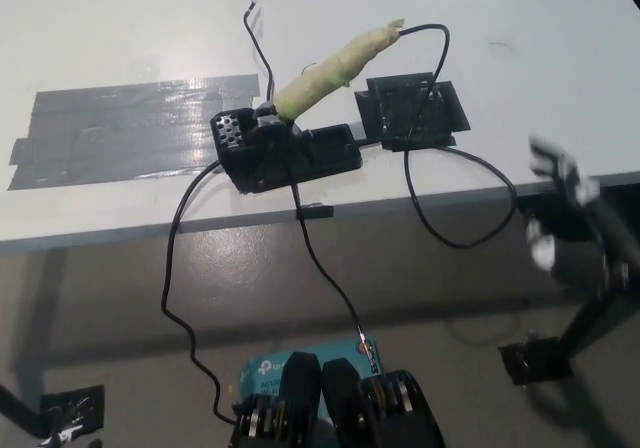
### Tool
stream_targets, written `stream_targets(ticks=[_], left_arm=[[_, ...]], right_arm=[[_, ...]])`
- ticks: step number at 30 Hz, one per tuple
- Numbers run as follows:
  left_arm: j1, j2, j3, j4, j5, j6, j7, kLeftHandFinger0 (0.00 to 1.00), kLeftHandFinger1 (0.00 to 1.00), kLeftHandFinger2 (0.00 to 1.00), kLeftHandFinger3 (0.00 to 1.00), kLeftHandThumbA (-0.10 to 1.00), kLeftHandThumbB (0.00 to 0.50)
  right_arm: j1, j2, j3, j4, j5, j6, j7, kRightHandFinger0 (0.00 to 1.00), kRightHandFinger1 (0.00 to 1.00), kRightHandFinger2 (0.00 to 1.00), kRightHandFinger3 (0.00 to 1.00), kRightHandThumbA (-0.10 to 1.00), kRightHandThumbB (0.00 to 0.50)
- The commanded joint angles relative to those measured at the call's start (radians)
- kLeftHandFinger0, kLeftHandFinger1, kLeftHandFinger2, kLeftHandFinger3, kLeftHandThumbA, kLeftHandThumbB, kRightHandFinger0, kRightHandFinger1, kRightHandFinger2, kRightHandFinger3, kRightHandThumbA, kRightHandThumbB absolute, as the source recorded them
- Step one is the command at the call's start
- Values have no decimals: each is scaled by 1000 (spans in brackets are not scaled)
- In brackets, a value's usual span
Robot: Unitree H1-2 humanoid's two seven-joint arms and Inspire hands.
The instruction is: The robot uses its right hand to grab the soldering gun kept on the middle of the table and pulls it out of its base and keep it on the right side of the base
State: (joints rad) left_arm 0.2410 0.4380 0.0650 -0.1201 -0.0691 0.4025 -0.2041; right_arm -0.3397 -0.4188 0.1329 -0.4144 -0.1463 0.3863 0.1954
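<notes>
The soldering gun (335,68), its handle wrapped in pale yellow-green tape, sits slanted in its black base (290,156) near the front edge of the white table (520,58). Its handle points up and to the right, and a black cable leaves its tip. My black right hand (572,220) is blurred at the picture's right, just off the table's front edge and well to the right of the base, touching nothing. Its fingers are too smeared to read. My left hand does not show.
A black taped patch (412,111) lies just right of the base. Strips of grey tape (120,133) cover the table to the left. Black cables (450,233) loop over the table edge and hang toward the floor.
</notes>
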Motion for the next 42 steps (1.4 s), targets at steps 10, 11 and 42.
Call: stream_targets(ticks=[10,11,42], left_arm=[[32,16,4,-58,-5,13,-33,280,425,576,850,552,274],[33,15,5,-54,-4,5,-34,298,441,575,843,552,280],[50,28,-19,-35,1,-13,-72,354,461,623,868,562,256]], right_arm=[[-620,66,261,233,-295,-124,45,880,1000,883,1000,316,214],[-639,71,281,262,-307,-140,41,941,1000,912,1000,329,225],[-899,152,769,965,-695,-89,400,1000,1000,1000,1000,833,500]])
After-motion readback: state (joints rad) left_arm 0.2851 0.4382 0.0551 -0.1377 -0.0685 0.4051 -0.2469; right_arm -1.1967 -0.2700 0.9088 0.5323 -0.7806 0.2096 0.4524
